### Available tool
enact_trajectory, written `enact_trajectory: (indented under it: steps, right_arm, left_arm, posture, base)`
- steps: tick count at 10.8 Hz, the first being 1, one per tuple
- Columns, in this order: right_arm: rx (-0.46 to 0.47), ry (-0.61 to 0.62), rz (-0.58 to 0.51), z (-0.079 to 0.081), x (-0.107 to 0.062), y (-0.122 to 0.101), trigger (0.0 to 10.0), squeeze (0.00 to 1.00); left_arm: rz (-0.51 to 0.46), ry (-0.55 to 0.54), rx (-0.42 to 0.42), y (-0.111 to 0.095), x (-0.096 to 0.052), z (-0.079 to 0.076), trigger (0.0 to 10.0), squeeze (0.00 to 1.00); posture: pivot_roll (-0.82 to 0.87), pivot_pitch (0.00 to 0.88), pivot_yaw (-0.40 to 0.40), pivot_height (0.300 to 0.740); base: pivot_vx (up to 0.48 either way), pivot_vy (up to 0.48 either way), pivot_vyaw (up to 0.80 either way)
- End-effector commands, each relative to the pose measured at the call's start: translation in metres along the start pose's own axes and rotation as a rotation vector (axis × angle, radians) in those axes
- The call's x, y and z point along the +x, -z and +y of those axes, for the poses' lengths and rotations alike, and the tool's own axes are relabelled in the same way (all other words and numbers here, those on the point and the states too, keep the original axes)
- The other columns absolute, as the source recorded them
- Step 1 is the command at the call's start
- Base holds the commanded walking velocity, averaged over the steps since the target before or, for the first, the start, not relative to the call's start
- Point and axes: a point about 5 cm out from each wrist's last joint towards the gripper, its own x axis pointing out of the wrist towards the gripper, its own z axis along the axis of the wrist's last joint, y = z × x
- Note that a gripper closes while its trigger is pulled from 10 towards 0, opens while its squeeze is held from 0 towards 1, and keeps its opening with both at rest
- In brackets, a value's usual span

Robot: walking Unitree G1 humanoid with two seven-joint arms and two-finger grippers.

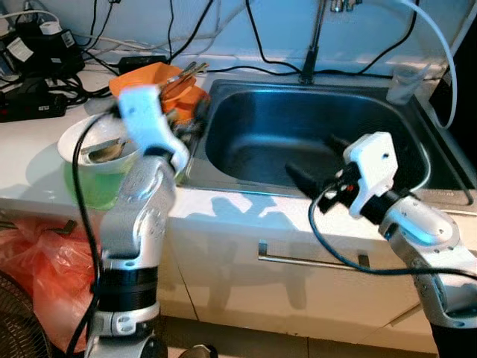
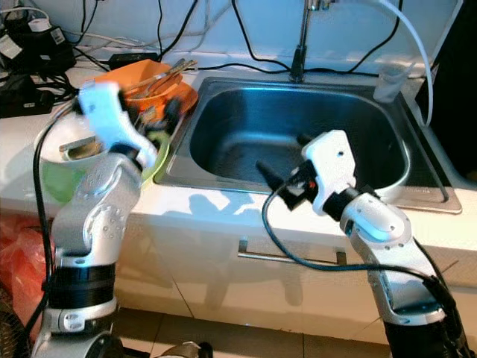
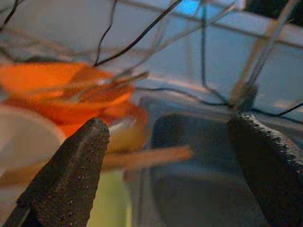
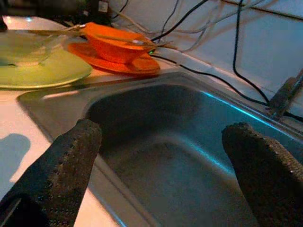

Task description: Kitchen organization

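Observation:
An orange bowl (image 1: 153,78) holding metal utensils (image 1: 186,72) sits on an orange plate (image 4: 109,59) on the counter left of the steel sink (image 1: 298,127). In front of it a white bowl (image 1: 82,142) with a spoon rests on a green plate (image 1: 89,190). My left gripper (image 3: 170,127) hovers open over the dishes at the sink's left rim, with a wooden stick (image 3: 147,158) lying below its fingers. Over the sink's front edge my right gripper (image 1: 317,160) is open too, holding nothing and pointing into the basin.
A faucet (image 1: 309,52) rises behind the sink. Black cables and a power strip (image 1: 37,67) crowd the back left of the counter. A clear cup (image 1: 406,82) stands at the sink's back right. A red plastic bag (image 1: 37,268) lies on the floor at left.

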Motion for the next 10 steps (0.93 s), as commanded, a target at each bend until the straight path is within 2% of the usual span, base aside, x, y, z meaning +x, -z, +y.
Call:
enact_trajectory:
  steps: [1,2,3,5,7,9,10]
  right_arm:
    - [-0.009,-0.027,-0.015,0.004,-0.001,-0.005,10.0,0.0]
    - [0.003,-0.032,-0.014,0.008,-0.001,-0.004,10.0,0.0]
    - [0.003,-0.032,-0.014,0.008,-0.001,-0.004,10.0,0.0]
    - [0.04,-0.047,-0.025,0.022,0.0,-0.004,10.0,0.0]
    - [0.053,-0.053,-0.035,0.028,0.002,-0.005,10.0,0.0]
    - [0.064,-0.043,-0.042,0.028,0.005,-0.006,10.0,0.0]
    - [0.067,-0.043,-0.042,0.029,0.005,-0.006,10.0,0.0]
  left_arm:
    - [0.006,-0.018,-0.004,0.003,0.0,0.002,10.0,0.0]
    - [0.044,-0.029,-0.028,0.013,-0.001,0.003,10.0,0.0]
    - [0.044,-0.029,-0.028,0.013,-0.001,0.003,10.0,0.0]
    - [0.058,-0.04,-0.066,0.02,-0.001,0.0,10.0,0.0]
    - [0.039,-0.008,0.032,0.014,0.001,-0.004,10.0,0.0]
    - [0.035,-0.024,0.146,0.011,0.004,0.009,10.0,0.0]
    - [0.041,-0.009,0.241,0.012,0.007,0.014,10.0,0.0]
  posture:
    - [0.03,0.028,0.028,0.74]
    - [0.02,0.03,0.025,0.74]
    - [0.02,0.03,0.025,0.74]
    - [0.0,0.042,0.012,0.74]
    - [0.01,0.046,0.009,0.74]
    - [0.01,0.049,0.006,0.74]
    - [0.01,0.052,0.0,0.74]
  base:
    - [0.0,0.0,0.0]
    - [0.0,0.0,0.0]
    - [0.0,0.0,0.0]
    - [0.0,0.0,0.0]
    - [0.0,0.0,0.0]
    - [0.0,0.0,0.0]
    - [0.0,0.0,0.0]
